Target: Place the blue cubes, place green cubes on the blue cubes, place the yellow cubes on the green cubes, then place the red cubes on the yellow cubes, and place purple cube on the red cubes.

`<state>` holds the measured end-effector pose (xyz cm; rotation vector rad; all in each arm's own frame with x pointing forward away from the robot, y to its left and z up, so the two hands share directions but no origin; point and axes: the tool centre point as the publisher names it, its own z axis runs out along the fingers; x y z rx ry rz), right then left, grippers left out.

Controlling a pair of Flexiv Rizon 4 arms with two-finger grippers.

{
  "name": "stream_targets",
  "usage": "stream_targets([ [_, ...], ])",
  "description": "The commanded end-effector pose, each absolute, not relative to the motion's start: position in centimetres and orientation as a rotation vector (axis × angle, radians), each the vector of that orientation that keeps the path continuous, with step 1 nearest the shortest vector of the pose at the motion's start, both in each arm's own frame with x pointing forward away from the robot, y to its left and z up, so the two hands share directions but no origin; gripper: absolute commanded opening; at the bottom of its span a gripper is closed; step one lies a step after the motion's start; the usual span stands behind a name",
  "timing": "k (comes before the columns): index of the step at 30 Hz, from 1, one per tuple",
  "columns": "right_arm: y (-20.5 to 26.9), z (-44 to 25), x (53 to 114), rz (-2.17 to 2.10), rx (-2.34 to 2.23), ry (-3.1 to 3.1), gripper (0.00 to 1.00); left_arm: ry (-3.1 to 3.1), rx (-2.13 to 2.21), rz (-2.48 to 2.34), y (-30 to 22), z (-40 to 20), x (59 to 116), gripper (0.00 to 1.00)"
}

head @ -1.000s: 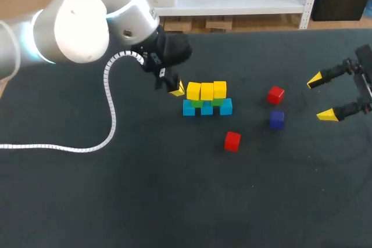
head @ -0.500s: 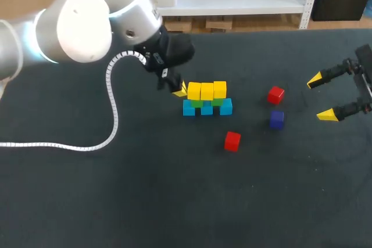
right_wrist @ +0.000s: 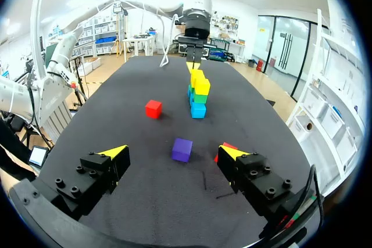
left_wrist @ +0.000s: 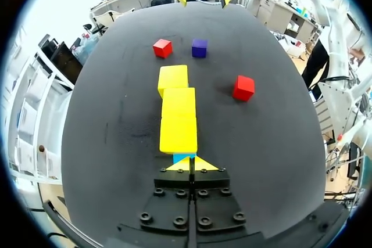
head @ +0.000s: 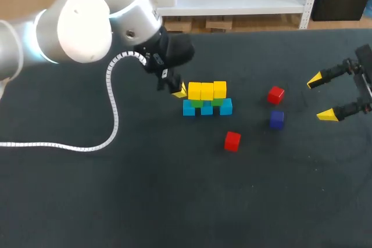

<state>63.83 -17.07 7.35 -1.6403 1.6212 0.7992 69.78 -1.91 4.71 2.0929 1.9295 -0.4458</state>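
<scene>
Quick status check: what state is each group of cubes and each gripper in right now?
Blue cubes: in a row, bottom layer.
Green cubes: stacked on the Blue cubes.
Yellow cubes: stacked on the Green cubes, top layer.
Red cubes: both loose, unstacked.
Purple cube: loose, unstacked.
Left gripper: shut, empty, beside the Yellow cubes.
Right gripper: open, empty.

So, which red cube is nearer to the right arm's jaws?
The red cube beside the purple cube; the other red cube lies farther off, nearer the stack.
</scene>
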Motion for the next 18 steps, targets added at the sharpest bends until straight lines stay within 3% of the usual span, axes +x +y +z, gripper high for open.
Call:
stream_targets([
  [1,-17.0,7.3,63.9,0.799,-1.640,1.620,1.00,1.943,2.058,-0.430,-0.6,5.3,69.3,0.38],
  [2,-17.0,7.3,63.9,0.799,-1.640,1.620,1.00,1.952,2.047,-0.424,-0.2,5.6,69.1,0.40],
  [4,-17.0,7.3,63.9,0.799,-1.640,1.620,1.00,1.961,2.020,-0.416,0.8,6.1,68.8,0.59],
  [5,-17.0,7.3,63.9,0.799,-1.640,1.620,1.00,1.961,2.013,-0.415,1.3,6.3,68.7,0.93],
  [6,-17.0,7.3,63.9,0.799,-1.640,1.620,1.00,1.962,1.998,-0.418,1.8,6.5,68.6,1.00],
  [18,-17.0,7.3,63.9,0.799,-1.640,1.620,1.00,1.901,1.792,-0.489,9.0,10.2,67.6,1.00],
])
